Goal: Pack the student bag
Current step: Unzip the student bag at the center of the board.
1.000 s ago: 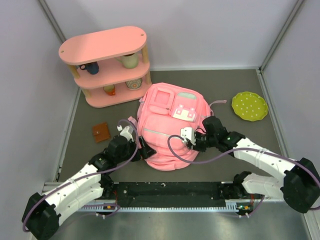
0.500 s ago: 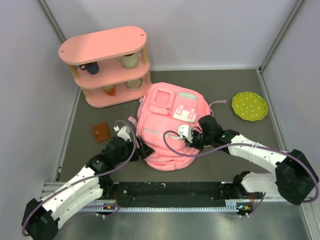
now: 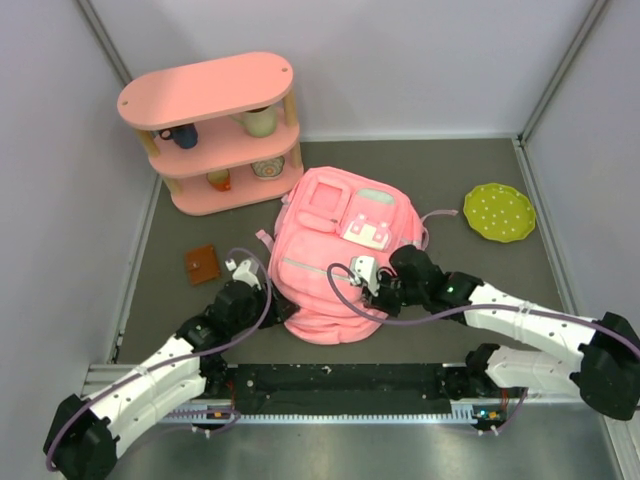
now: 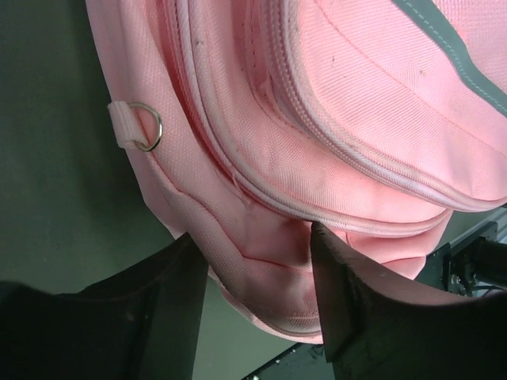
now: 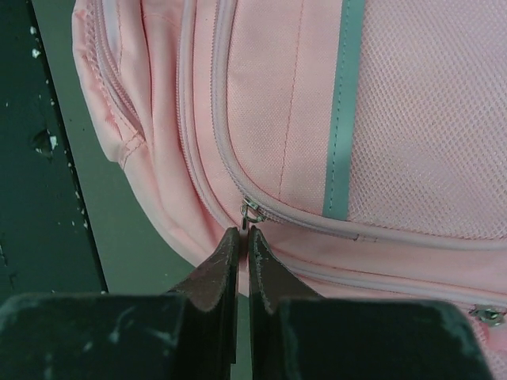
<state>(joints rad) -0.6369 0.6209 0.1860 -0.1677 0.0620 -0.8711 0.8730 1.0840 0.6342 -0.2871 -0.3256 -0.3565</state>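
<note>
From above, the student bag (image 3: 335, 255) lies mid-table, front up, its near-left corner at the left gripper's (image 3: 284, 308) tips. The right gripper (image 3: 378, 290) rests on the bag's near right part, its jaws too small to read.

On the left wrist view, a fold of the bag's edge (image 4: 261, 229) fills the half-wide gap between the dark fingers (image 4: 170, 309). I cannot tell whether they pinch it.

On the right wrist view, the fingers (image 5: 218, 269) are pressed together and their tips meet a zipper pull (image 5: 252, 212). Any tab between them is hidden.
</note>
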